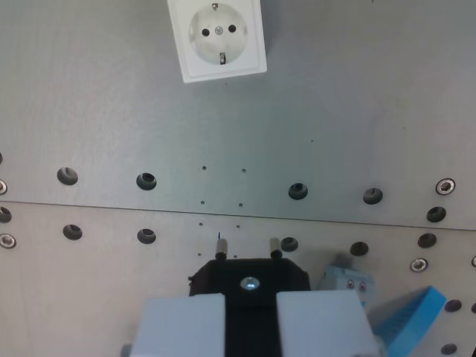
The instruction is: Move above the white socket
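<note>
We find the socket (pixel 217 37) lying flat on the desk (pixel 357 111) well ahead of the end effector (pixel 249 316), slightly to the wrist view's left of it, while the plug (pixel 249 277) sits between its fingers and two small parts (pixel 387 297) lie just to the wrist view's right.

A grey metal table (pixel 357 111) with rows of bolt holes (pixel 146 181) fills the view; a blue plastic part (pixel 413 316) lies at the lower right.
</note>
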